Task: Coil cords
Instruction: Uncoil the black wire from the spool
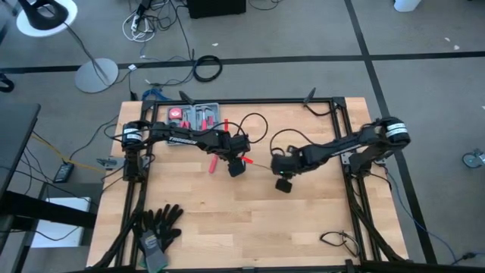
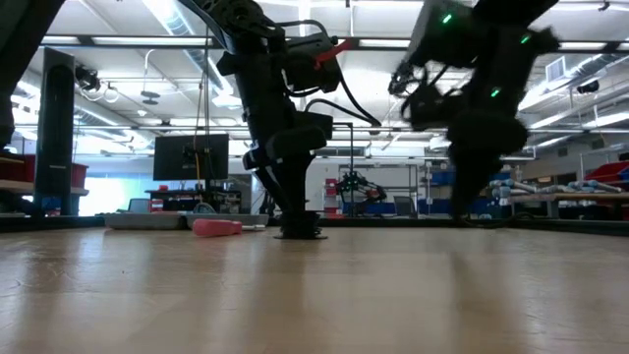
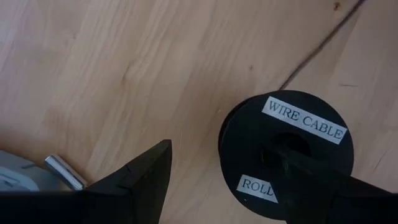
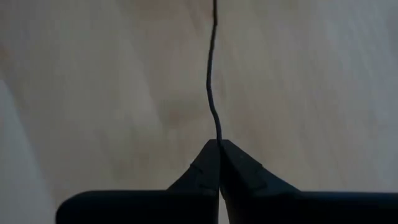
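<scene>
Pinching one thin black cord [image 4: 211, 81] between my right gripper [image 4: 219, 144] fingertips, I find it running across the table [image 1: 227, 227] at its middle. One black spool [image 3: 286, 149], labelled "WIRE CABLE" and "ROL", sits under one of my left gripper [image 3: 249, 180] fingers, spread wide.

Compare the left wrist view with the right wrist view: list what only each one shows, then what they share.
Left wrist only: a black spool labelled WIRE CABLE, the left gripper open with the spool under one of its fingers, and a metal tool tip at the edge. Right wrist only: the right gripper shut on the thin black wire. Both: the wooden table.
</scene>
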